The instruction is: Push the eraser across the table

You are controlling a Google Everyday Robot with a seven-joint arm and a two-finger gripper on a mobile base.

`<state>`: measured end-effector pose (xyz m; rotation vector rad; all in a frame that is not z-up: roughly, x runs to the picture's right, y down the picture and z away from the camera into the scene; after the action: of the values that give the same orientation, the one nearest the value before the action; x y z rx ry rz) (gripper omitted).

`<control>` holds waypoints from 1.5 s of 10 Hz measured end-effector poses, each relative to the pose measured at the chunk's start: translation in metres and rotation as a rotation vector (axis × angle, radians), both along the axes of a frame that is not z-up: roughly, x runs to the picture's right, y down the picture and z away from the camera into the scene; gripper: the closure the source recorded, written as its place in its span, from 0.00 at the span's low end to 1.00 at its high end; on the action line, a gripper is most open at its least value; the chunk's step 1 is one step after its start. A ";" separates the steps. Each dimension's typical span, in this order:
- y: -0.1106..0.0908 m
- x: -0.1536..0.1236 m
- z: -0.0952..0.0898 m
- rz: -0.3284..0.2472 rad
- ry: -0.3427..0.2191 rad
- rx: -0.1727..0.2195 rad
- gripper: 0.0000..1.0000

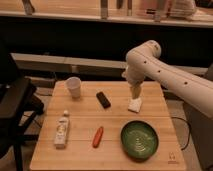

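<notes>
The eraser [103,99] is a small black oblong block lying on the light-wood table [80,152], in its far middle part. My gripper [135,94] hangs from the white arm [160,70] to the right of the eraser, a short way apart from it. It points down from high above the table.
A white cup [74,86] stands at the far left. A small white bottle [62,131] lies at the left front. An orange carrot-like stick [98,136] lies in the front middle. A green bowl [139,139] sits at the front right. A dark chair [15,110] stands left of the table.
</notes>
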<state>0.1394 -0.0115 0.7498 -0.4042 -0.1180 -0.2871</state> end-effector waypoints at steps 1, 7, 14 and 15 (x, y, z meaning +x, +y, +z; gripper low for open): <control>-0.001 -0.001 0.000 0.000 -0.002 0.000 0.29; -0.005 -0.002 0.004 0.006 -0.016 -0.008 0.50; -0.016 -0.016 0.013 0.010 -0.038 -0.007 1.00; -0.014 -0.016 0.015 0.010 -0.042 -0.011 1.00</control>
<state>0.1236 -0.0258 0.7652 -0.4086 -0.1630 -0.2858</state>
